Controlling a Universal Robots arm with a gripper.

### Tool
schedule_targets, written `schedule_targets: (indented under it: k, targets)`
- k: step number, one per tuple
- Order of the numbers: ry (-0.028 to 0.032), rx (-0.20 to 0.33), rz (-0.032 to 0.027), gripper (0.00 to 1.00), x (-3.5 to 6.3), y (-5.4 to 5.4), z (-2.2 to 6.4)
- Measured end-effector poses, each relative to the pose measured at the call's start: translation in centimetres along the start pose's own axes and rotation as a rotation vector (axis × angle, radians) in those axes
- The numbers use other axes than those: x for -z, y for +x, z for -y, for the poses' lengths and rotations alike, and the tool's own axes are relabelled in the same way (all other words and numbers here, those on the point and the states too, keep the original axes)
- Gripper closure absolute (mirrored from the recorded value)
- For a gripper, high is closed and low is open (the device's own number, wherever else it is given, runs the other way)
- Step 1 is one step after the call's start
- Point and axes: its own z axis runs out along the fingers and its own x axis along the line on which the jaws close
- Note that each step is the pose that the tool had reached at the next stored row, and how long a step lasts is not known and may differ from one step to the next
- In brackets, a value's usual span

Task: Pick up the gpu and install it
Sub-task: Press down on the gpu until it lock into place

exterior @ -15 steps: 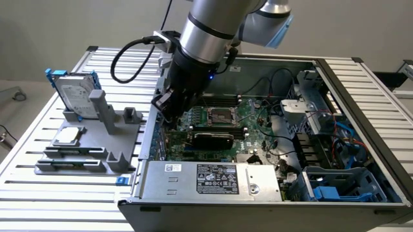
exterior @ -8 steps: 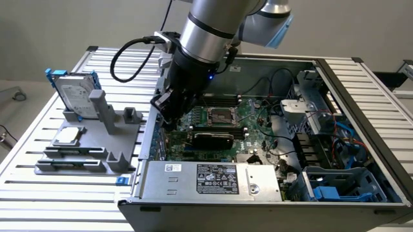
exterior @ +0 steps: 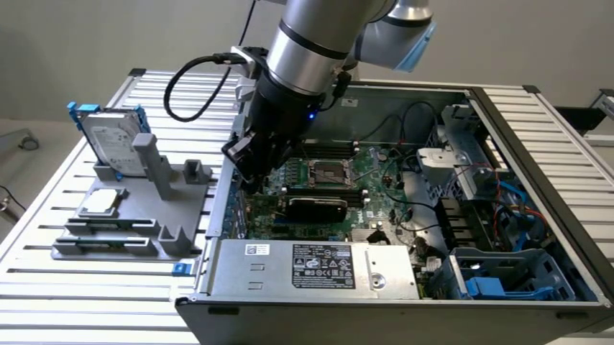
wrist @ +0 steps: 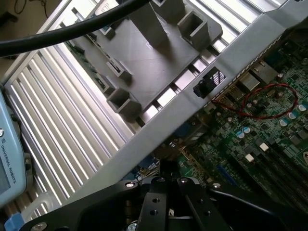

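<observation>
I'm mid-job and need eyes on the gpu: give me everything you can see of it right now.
The gpu is a thin card with a glossy black, rounded-rectangle shroud facing the exterior camera. It stands on edge inside the open computer case, on the green motherboard just below the processor socket, its long side running across the board. Whether it is fully seated cannot be told. The claw, shut, hangs just beyond the card's end on the exterior view's left; contact between them cannot be made out.
</observation>
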Motion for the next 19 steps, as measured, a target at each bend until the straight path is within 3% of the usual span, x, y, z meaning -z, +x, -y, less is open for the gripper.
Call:
schedule_targets:
  k: [7,19]
  targets:
    - [-0.013,-0.038,0.0074,0.89,-0.02,-0.01,0.01]
    - [-0.0249,-0.072,0.0137,0.89,0.01,0.0,0.0]
